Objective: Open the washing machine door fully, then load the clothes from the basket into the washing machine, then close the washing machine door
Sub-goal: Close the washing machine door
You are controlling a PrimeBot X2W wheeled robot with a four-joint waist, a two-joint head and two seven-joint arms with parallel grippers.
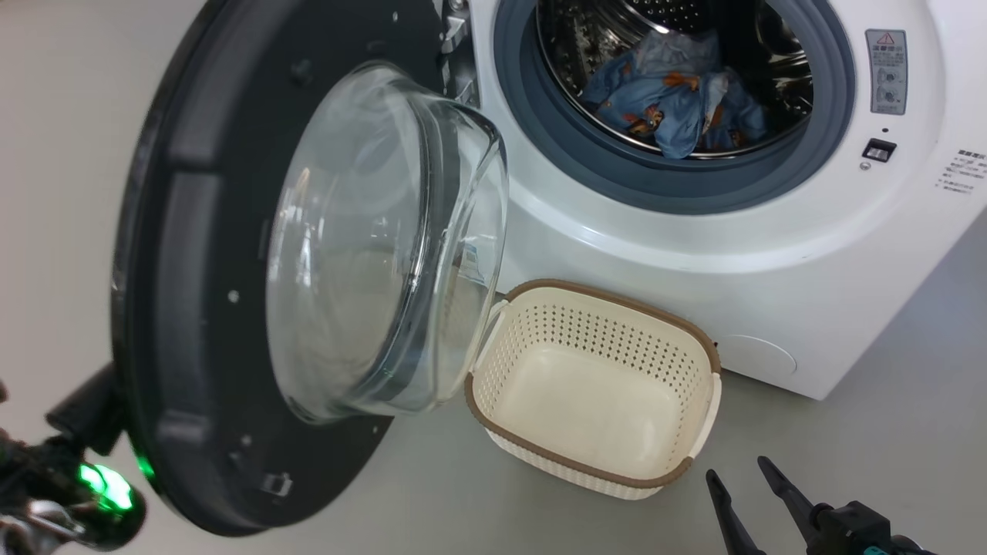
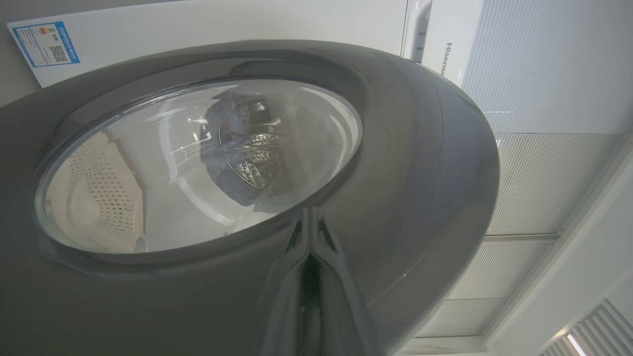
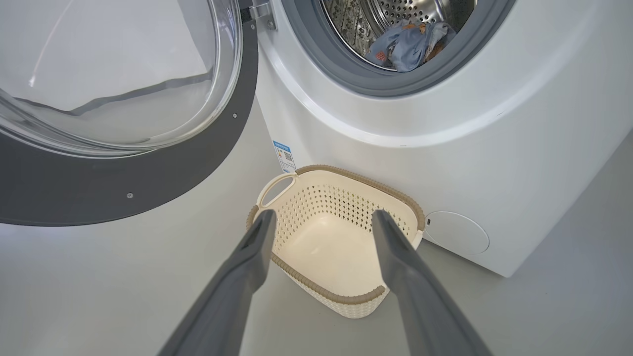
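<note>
The left fingers (image 2: pixel 289 306) are clenched together on nothing, their tips meeting their own reflection in the glossy black outer ring of the washing machine door (image 1: pixel 231 324), with the arm low behind it. The right fingers (image 3: pixel 247 267) are released and spread wide, angled down toward the basket (image 3: pixel 346 173). The basket sits on the floor (image 1: pixel 887 432) just before the washing machine (image 1: pixel 694 231). The clothes (image 1: pixel 671 100) lie in the drum (image 1: pixel 601 46), well apart from both; the door hangs open.

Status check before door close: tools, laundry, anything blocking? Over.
Left tool shut, tips against washing machine door outer face; right tool open, pointing at basket. Clothes in drum, basket empty. No cloth over gasket.
</note>
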